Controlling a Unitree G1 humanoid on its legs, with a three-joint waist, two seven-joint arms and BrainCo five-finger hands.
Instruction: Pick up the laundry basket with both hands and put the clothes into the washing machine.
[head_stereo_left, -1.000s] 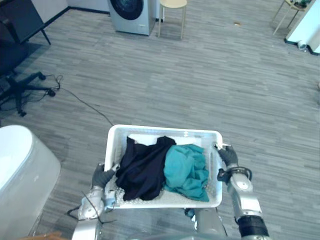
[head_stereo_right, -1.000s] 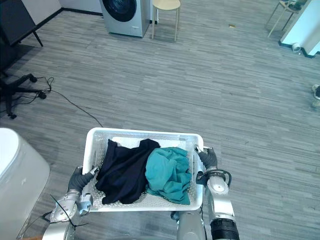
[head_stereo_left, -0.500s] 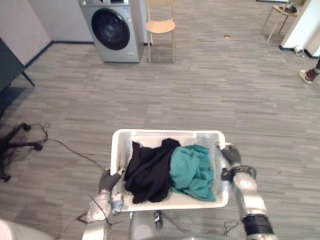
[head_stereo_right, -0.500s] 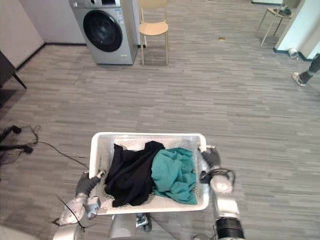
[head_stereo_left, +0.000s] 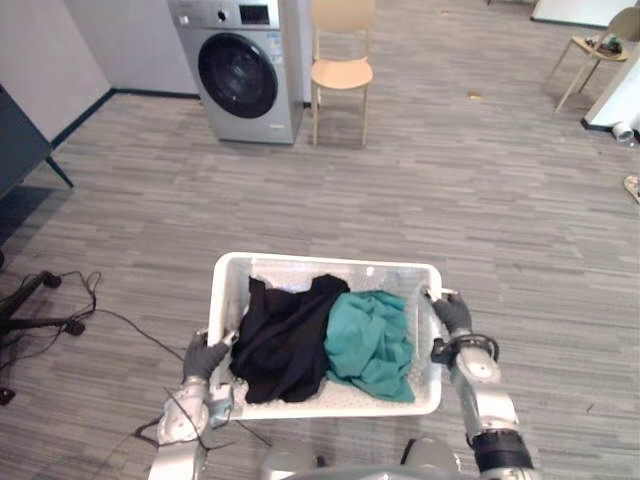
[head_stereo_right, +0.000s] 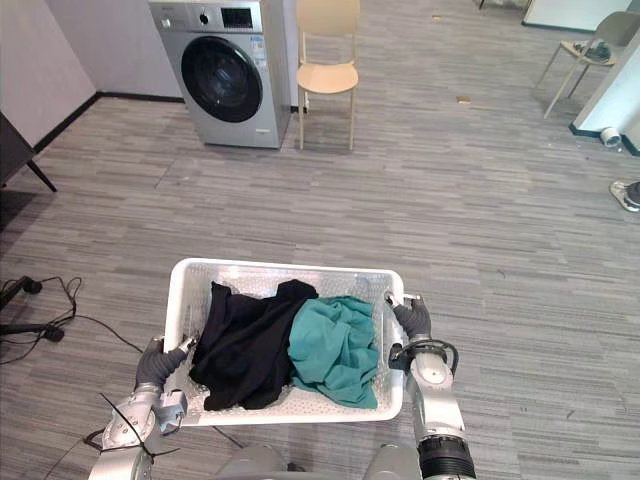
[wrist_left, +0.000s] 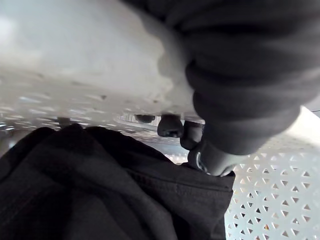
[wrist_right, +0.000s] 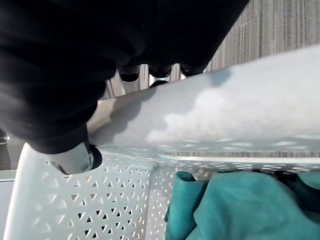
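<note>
White perforated plastic laundry basket (head_stereo_left: 330, 263) held above grey plank floor (head_stereo_left: 470, 200), side rims grasped by curled fingers of left hand (head_stereo_left: 203, 357) and right hand (head_stereo_left: 453, 315). Black garment (head_stereo_left: 285, 340) and teal garment (head_stereo_left: 372, 340) piled inside. Silver front-loading washing machine (head_stereo_left: 240, 65) and pale wooden chair (head_stereo_left: 342, 70) stood at far wall.

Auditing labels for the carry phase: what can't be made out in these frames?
Under the black garment and teal garment, head views: the laundry basket floor and anything beneath them.
Inside the washing machine: dark door glass, contents unreadable.
Right edge: person cut off, just a shoe.
On the small table: items too small.
Palm contact of left hand and right hand, wrist views: blocked by their dark covers.
</note>
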